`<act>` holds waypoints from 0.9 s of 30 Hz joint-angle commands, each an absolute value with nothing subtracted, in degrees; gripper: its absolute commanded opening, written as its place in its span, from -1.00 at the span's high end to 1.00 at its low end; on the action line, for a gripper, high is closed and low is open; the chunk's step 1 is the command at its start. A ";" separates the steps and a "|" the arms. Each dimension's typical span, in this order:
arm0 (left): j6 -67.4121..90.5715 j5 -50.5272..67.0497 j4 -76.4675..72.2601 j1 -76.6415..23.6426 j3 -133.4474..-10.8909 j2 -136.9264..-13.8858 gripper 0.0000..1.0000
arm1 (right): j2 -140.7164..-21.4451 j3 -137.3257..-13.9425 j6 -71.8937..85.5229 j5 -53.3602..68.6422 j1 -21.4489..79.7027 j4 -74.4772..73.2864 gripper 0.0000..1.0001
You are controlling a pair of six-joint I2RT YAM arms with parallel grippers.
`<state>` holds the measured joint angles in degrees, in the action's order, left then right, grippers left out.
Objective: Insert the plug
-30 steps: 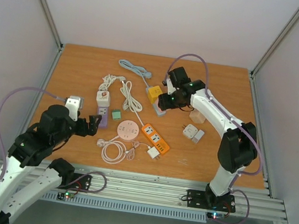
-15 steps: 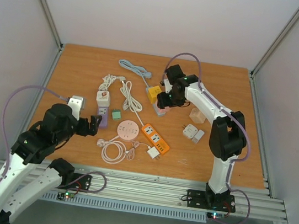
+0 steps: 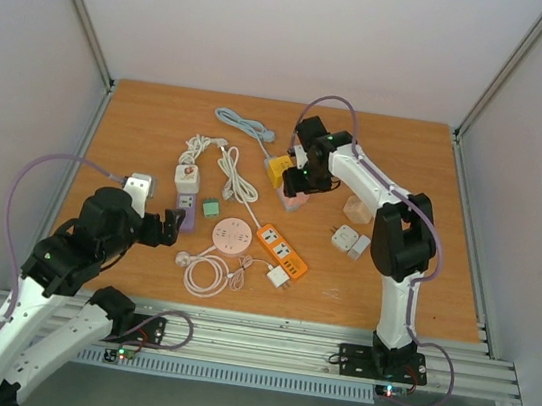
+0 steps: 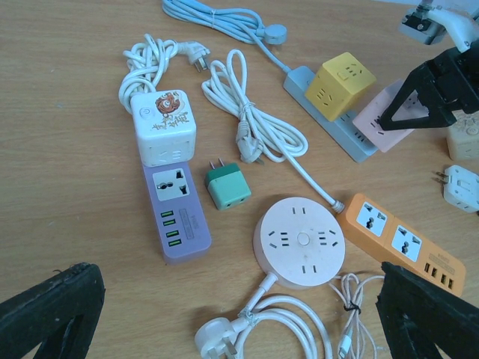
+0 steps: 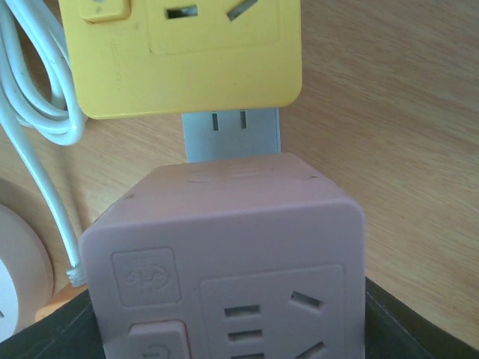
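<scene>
At the left, the left gripper point(image 3: 165, 226) hangs empty, jaws wide apart, near the purple strip point(image 4: 178, 213); toward the right, the right gripper point(image 3: 299, 182) is clamped on the pink cube plug point(image 5: 224, 262), which stands on the grey strip point(image 5: 232, 134) just beside the yellow cube point(image 4: 343, 84); the insertion seems nearly done, with pressing home and release left. Both wrist views show a free socket between the cubes; no view shows the pins.

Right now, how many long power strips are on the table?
3: purple strip at left, grey-blue strip under the yellow cube, orange strip by the round socket.
</scene>
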<state>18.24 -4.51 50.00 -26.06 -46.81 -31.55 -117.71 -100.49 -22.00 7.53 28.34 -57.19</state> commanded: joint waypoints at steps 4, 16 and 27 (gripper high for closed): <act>17.19 -4.85 48.34 -25.93 -46.50 -31.95 -0.99 | -119.29 -102.91 -22.89 7.20 28.10 -58.33 0.38; 17.22 -4.92 48.34 -25.93 -46.52 -32.09 -0.99 | -119.53 -103.57 -22.40 7.93 28.13 -58.67 0.38; 17.06 -4.48 48.27 -25.93 -46.49 -32.34 -0.99 | -118.59 -103.40 -22.50 7.40 28.10 -58.14 0.38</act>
